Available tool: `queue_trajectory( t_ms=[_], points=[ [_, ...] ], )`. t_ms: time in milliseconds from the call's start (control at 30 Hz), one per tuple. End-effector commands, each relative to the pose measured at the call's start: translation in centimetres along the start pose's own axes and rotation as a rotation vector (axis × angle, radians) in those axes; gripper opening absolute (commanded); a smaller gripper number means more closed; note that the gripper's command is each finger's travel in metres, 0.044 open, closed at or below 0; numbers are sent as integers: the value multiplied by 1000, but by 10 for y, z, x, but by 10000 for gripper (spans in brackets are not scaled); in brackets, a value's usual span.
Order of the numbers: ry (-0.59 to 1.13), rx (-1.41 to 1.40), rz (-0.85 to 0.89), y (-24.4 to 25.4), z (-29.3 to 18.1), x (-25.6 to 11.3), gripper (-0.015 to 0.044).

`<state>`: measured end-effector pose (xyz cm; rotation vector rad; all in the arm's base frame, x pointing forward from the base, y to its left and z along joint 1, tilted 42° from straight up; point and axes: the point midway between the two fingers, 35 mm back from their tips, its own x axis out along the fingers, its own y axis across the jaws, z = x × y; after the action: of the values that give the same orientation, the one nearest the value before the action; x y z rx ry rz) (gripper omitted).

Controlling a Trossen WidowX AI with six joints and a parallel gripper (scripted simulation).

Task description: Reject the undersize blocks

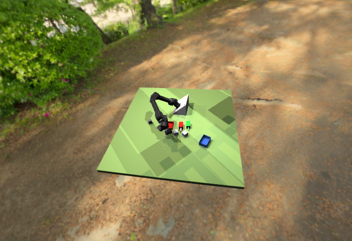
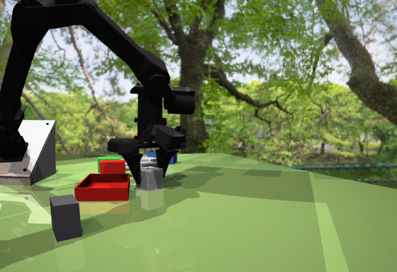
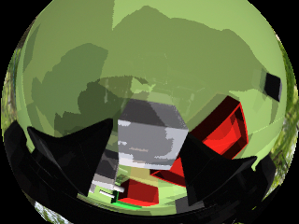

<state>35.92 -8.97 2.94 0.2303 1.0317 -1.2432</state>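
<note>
My gripper is open and low. Its fingers stand on either side of a grey steel block, which rests on the table. Two more steel blocks stand in a row beside it. The red tray is close by and looks empty. The green gauge lies beyond the red gauge, its pin towards the blocks. No bore can be made out.
A dark grey block stands apart, past the red tray. A blue tray is on the other side, beyond the row. The arm's sloped base plate stands behind the gauges.
</note>
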Motion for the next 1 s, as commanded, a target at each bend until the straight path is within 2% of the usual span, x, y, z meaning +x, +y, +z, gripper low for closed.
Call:
queue_trajectory(
  t_ms=[0,100,200,533,600,767,833,967],
  points=[
    [-3,-5,-7,-2,0,7,325],
    [-4,-5,-8,-3,0,9,325],
    [0,0,-2,-1,0,6,246],
    [0,0,-2,-1,0,6,180],
    [0,0,-2,-1,0,4,127],
    [1,-5,-4,-2,-2,-52,0],
    [0,-6,-6,-7,-4,-68,0],
    [0,-6,-6,-9,-8,-70,0]
  ],
)
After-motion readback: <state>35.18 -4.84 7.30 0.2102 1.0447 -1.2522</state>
